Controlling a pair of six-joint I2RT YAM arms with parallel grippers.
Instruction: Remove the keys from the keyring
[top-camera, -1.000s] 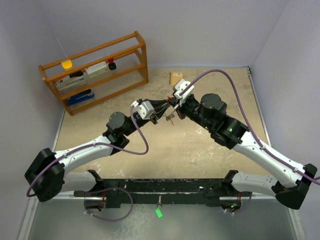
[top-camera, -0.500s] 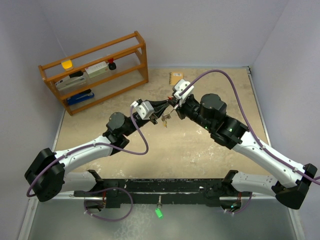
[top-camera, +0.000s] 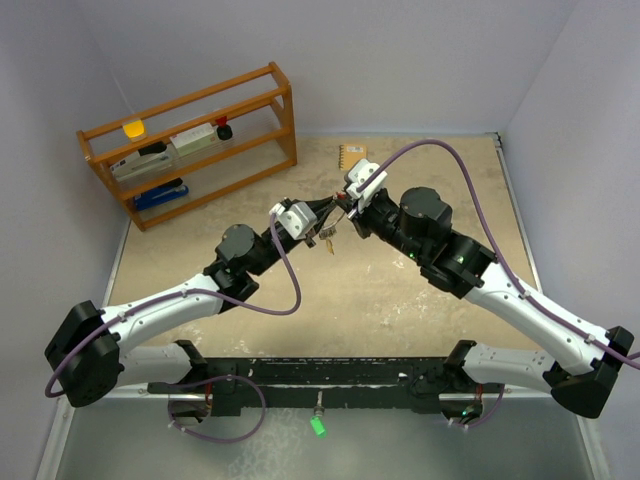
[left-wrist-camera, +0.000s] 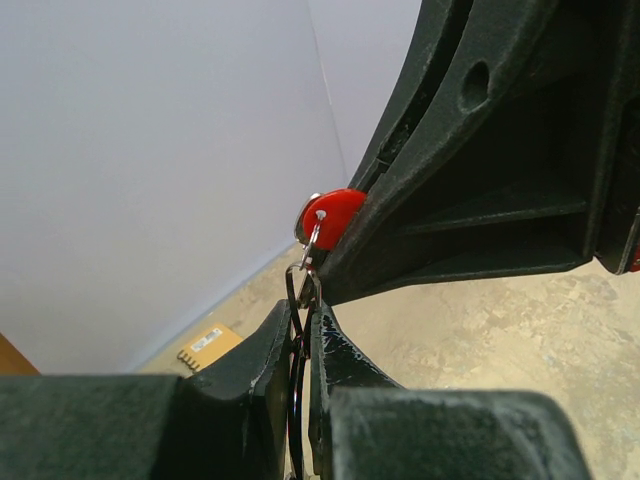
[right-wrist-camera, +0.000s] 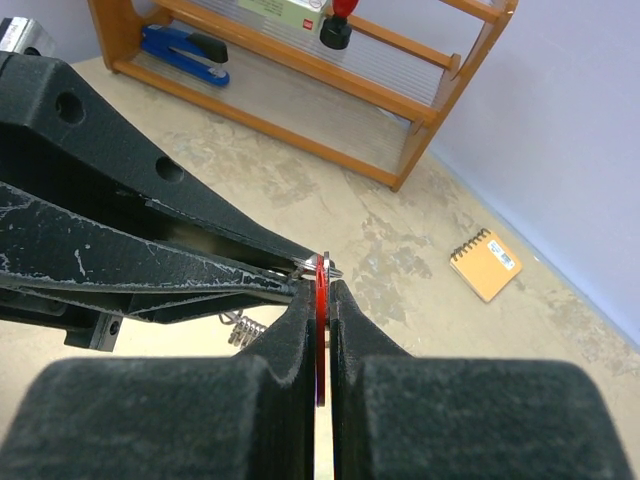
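The left gripper (left-wrist-camera: 303, 318) pinches the keyring (left-wrist-camera: 289, 288) wire, jaws nearly closed. The right gripper (right-wrist-camera: 320, 290), likewise nearly closed, clamps the red key (right-wrist-camera: 320, 345) edge-on.

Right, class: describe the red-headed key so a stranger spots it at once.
Above the sandy table's middle, the left pincer meets the right pincer. The latter grips the key. Its head alone is red; the key dangling nearby is brass-yellow.

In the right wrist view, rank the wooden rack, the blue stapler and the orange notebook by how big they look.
Largest: wooden rack. Then blue stapler and orange notebook, which look about alike; the notebook lies nearer the camera, so unranked.
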